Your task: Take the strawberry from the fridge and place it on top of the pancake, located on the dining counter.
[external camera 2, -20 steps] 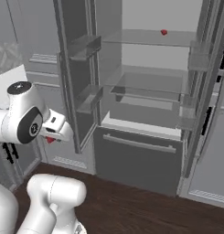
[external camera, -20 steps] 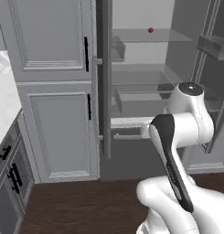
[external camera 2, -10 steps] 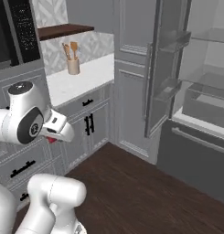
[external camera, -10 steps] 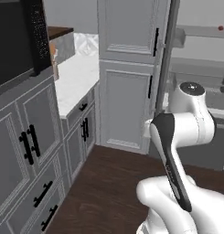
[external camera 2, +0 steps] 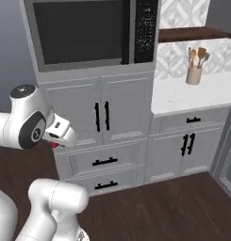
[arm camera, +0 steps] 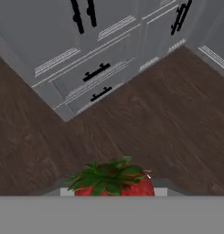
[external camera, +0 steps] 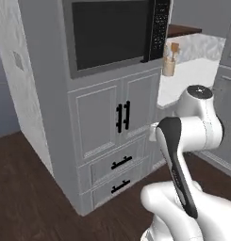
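Red, with its green leafy cap up, the strawberry (arm camera: 114, 182) sits pinched in the end effector (arm camera: 114, 191), jaws narrowed on it, above the dark wood floor (arm camera: 168, 114) before grey cabinets (arm camera: 81, 50).

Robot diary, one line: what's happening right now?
phase: carrying | gripper: shut on strawberry | facing: microwave cabinet | pancake: not reached

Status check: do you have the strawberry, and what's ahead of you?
Gripper shut on strawberry, held over dark wood floor. Grey cabinet with microwave ahead. Pancake and dining counter not in sight.
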{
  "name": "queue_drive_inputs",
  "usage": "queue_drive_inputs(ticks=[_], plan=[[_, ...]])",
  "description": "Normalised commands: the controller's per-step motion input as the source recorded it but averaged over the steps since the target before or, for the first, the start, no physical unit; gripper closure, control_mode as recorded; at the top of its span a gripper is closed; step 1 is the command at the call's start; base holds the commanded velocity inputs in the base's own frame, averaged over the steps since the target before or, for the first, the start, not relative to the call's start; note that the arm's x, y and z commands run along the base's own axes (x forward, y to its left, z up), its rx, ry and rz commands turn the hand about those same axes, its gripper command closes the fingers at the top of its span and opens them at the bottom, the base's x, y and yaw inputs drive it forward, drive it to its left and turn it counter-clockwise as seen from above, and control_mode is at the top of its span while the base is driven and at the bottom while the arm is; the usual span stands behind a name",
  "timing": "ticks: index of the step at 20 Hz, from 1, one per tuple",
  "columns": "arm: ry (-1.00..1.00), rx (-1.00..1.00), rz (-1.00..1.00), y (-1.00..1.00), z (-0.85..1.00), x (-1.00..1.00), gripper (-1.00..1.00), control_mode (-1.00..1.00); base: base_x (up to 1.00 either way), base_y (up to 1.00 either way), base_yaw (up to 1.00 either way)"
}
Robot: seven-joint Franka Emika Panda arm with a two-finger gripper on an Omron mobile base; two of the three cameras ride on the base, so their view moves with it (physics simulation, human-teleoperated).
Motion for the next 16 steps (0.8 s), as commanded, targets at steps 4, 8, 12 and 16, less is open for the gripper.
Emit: queue_drive_inputs(ticks=[4, 8, 12, 16], plan=[[0.00, 0.00, 0.00, 0.00, 0.00, 0.00, 1.00, 1.00, 0.00, 0.57, 0.97], [0.00, 0.00, 0.00, 0.00, 0.00, 0.00, 1.00, 1.00, 0.00, 0.61, 0.98], [0.00, 0.00, 0.00, 0.00, 0.00, 0.00, 1.00, 1.00, -0.04, 0.81, 0.91], [0.00, 0.00, 0.00, 0.00, 0.00, 0.00, 1.00, 1.00, 0.16, 1.00, 0.41]])
